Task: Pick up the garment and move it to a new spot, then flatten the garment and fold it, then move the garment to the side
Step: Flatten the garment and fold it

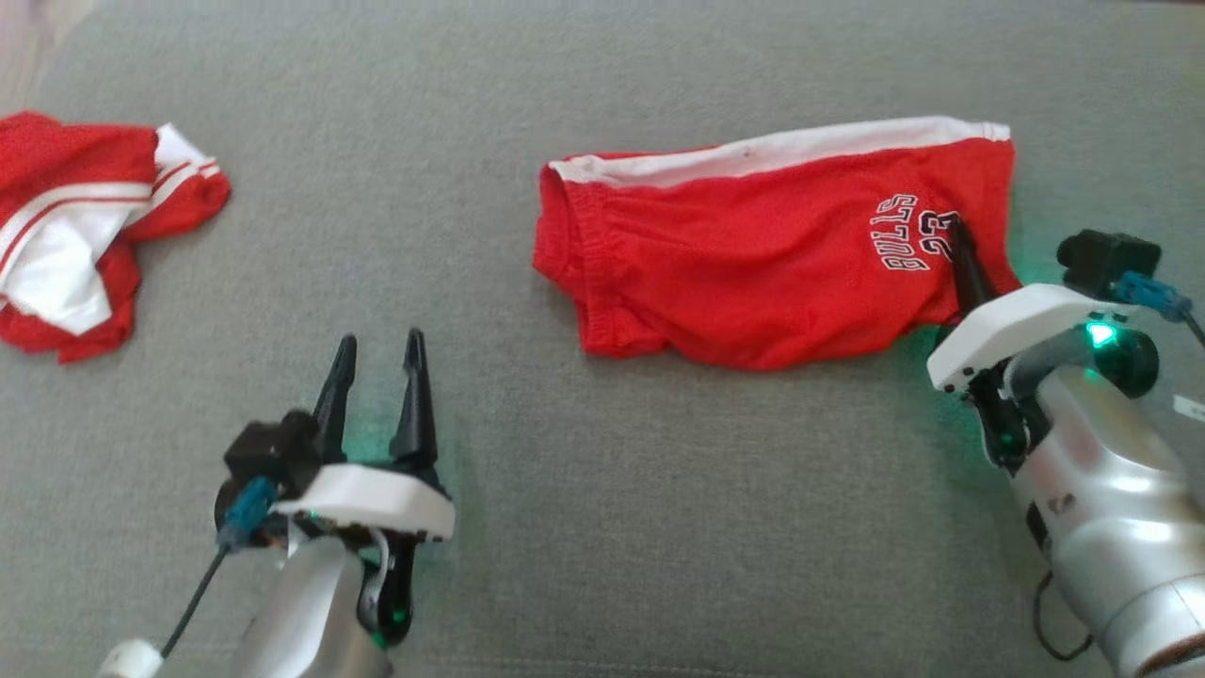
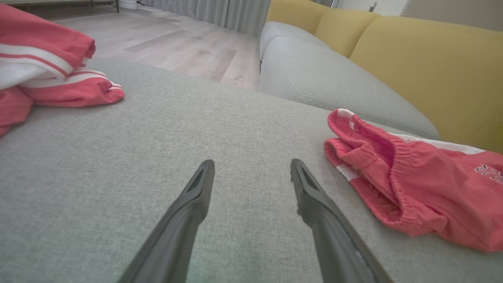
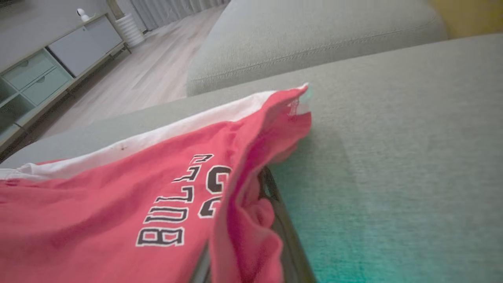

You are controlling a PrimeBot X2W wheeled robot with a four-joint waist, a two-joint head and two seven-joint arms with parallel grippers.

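Nearest the head camera sit the two silver forearms, one at each lower corner. At the lower left, the left pincer (image 1: 381,339) (image 2: 251,163) hangs just above the grey woven sofa seat (image 1: 602,471), its two dark fingers spread wide with nothing between them.

At the lower right, the right pincer (image 1: 958,231) reaches onto the right end of the red mesh shorts (image 1: 753,273) (image 2: 424,188) (image 3: 98,204). Its fingers are closed tight on a raised fold of the red cloth, just beside the black-and-white "BULLS 23" lettering (image 1: 908,234). In the right wrist view the pinched fabric bunches up between the dark fingers and hides most of them.

These shorts lie right of centre on the seat, spread lengthwise, with a white band (image 1: 781,149) along the far edge and the gathered elastic opening at the end facing the left pincer. That end lies near the left pincer but apart from it.

Well apart, at the far left of the seat, lies a crumpled red-and-white striped garment (image 1: 75,235) (image 2: 47,70).

Beyond the seat are mustard-yellow back cushions (image 2: 412,59), a pale wooden floor (image 2: 177,43) and a low grey cabinet with drawers (image 3: 59,51).
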